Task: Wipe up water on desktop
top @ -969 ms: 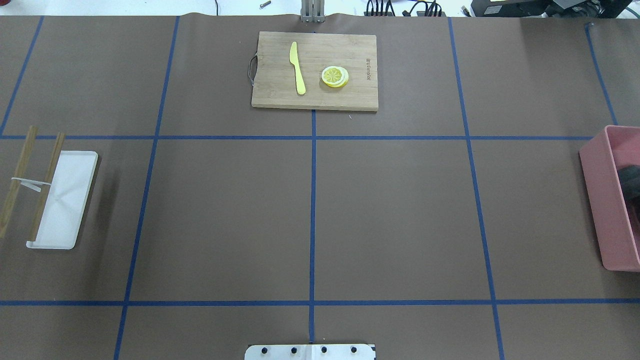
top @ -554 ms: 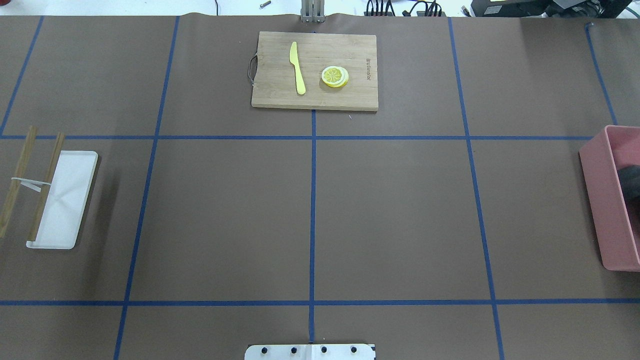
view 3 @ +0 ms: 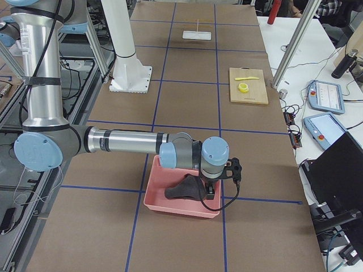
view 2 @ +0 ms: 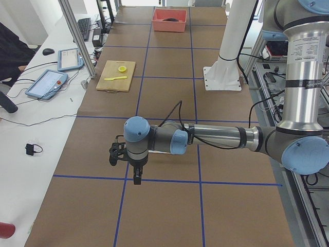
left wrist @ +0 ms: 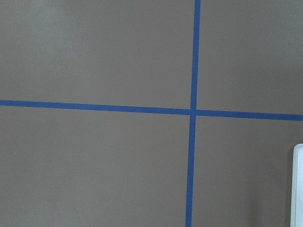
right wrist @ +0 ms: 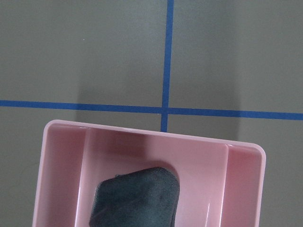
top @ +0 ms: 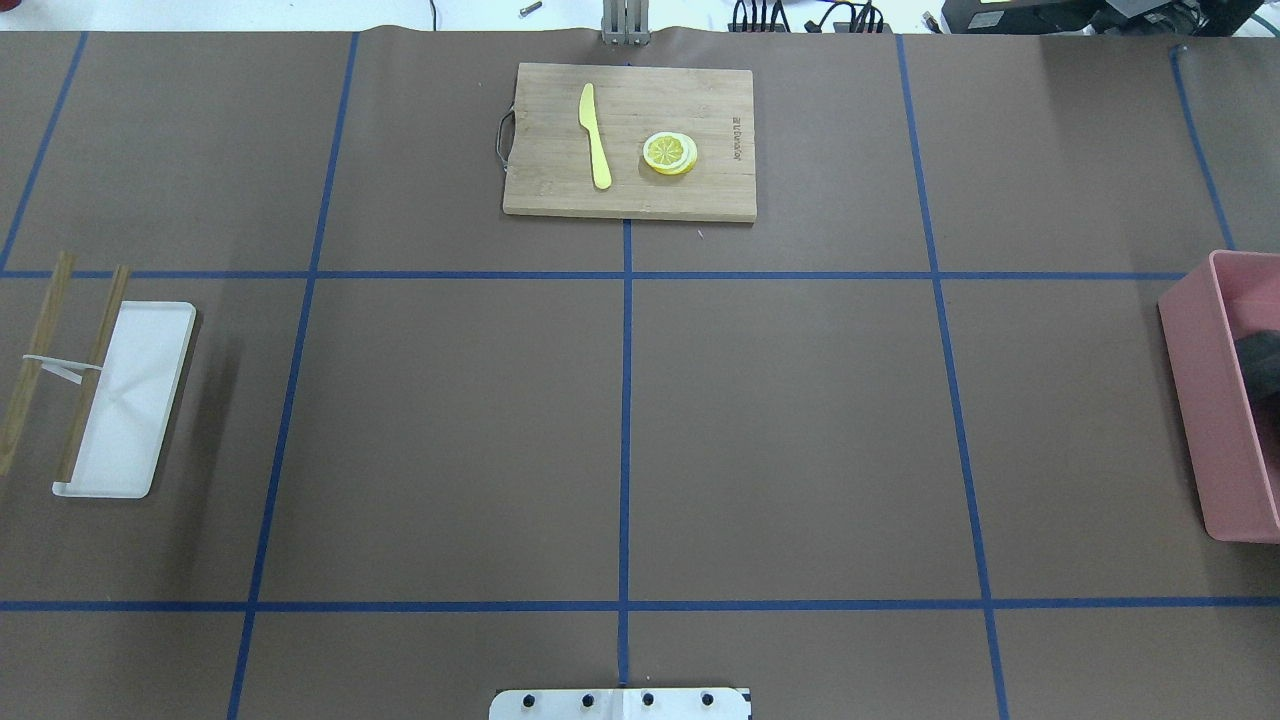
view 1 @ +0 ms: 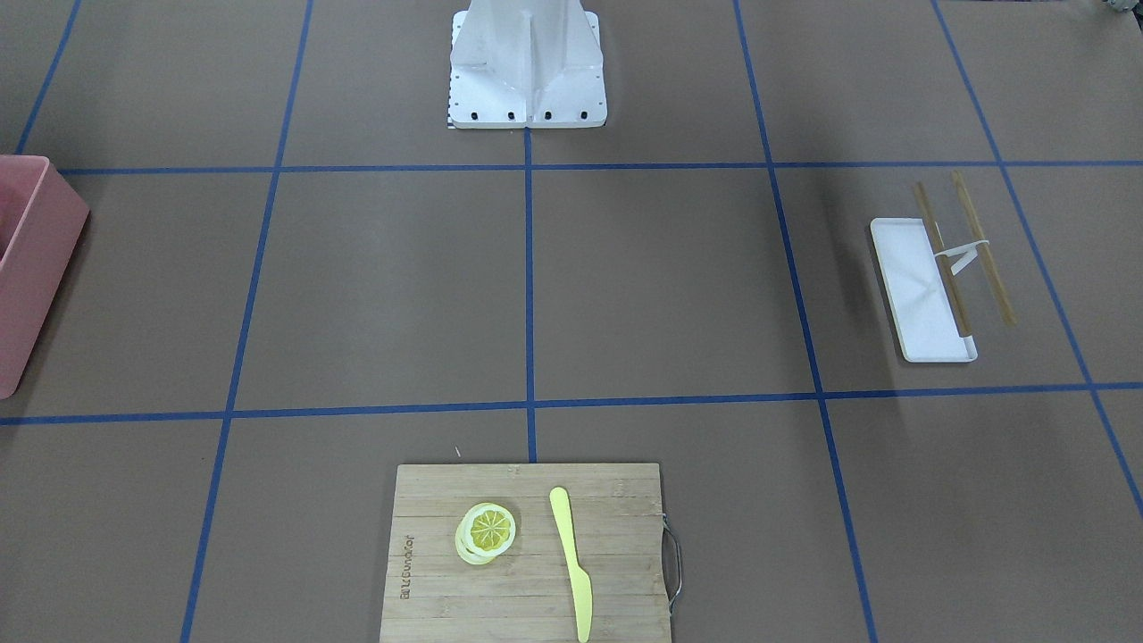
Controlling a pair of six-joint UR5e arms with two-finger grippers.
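The brown desktop with blue tape lines fills the overhead view; I see no water on it. A dark grey cloth lies in a pink bin at the table's right end. My right gripper hangs over that bin, just above the cloth; it shows only in the exterior right view, so I cannot tell whether it is open. My left gripper hangs over bare desktop at the left end. It shows only in the exterior left view, so I cannot tell its state either.
A bamboo cutting board at the far middle holds a yellow knife and lemon slices. A white tray with two wooden sticks across it lies at the left. The robot's base plate is at the near edge.
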